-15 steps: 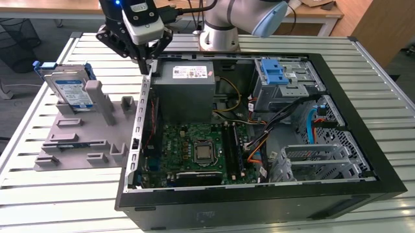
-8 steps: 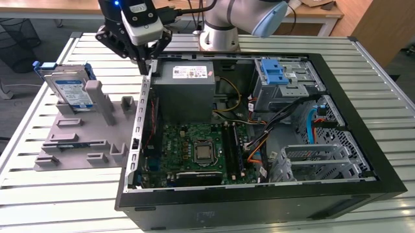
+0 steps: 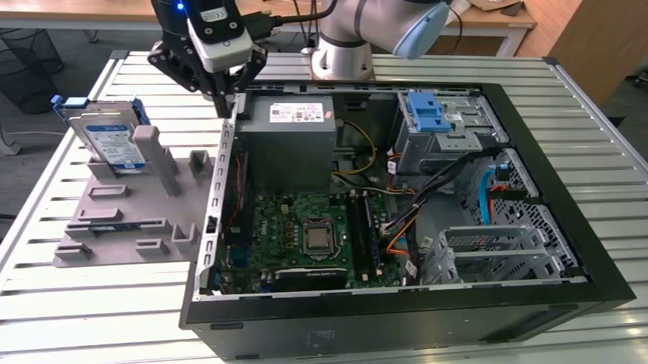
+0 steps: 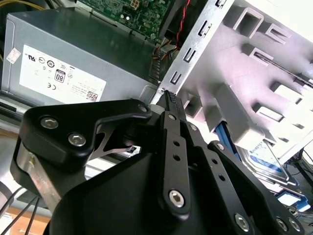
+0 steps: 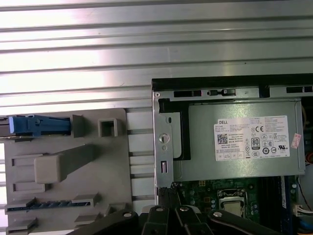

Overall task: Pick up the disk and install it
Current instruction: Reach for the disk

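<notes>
Exterior view: claw (image 3: 224, 105) hangs closed and empty over the side wall of the open computer case (image 3: 567, 227), close to the power supply (image 3: 294, 140). The disk (image 3: 108, 141) stands on edge in the grey holder (image 3: 121, 227) on the counter (image 3: 91, 311). It sits apart from the claw, toward the exterior view's left, not yet picked. Risks: closed tips lowered here would hit the case wall. 1 grey post (image 3: 152, 155) beside the disk could snag a grasp and tip the disk out.

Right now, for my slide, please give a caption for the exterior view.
Gripper, jaws shut, hangs over an edge of the open computer case; the disk stands in the grey fixture beside it.
</notes>
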Controlling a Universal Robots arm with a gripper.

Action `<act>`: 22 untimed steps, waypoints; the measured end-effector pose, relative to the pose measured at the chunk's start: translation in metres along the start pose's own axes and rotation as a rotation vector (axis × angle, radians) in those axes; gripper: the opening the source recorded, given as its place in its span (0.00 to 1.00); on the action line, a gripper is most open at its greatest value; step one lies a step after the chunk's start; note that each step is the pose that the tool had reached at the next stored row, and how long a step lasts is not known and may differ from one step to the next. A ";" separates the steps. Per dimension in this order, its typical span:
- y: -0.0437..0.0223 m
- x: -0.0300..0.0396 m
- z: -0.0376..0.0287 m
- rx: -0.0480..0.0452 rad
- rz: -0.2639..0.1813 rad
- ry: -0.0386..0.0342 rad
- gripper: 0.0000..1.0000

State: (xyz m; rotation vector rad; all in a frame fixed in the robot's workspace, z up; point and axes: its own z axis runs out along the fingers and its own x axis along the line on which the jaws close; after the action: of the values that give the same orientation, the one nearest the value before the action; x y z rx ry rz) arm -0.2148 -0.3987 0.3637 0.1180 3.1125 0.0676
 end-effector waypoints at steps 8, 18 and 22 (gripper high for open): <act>-0.0002 0.0018 0.0014 0.0000 0.000 0.0000 0.11; -0.0004 0.0038 0.0030 0.0000 0.000 0.0000 0.11; -0.0004 0.0047 0.0036 0.0001 0.000 0.0000 0.11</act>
State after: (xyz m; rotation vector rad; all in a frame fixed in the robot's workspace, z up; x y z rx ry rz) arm -0.2194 -0.3986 0.3600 0.1180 3.1126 0.0676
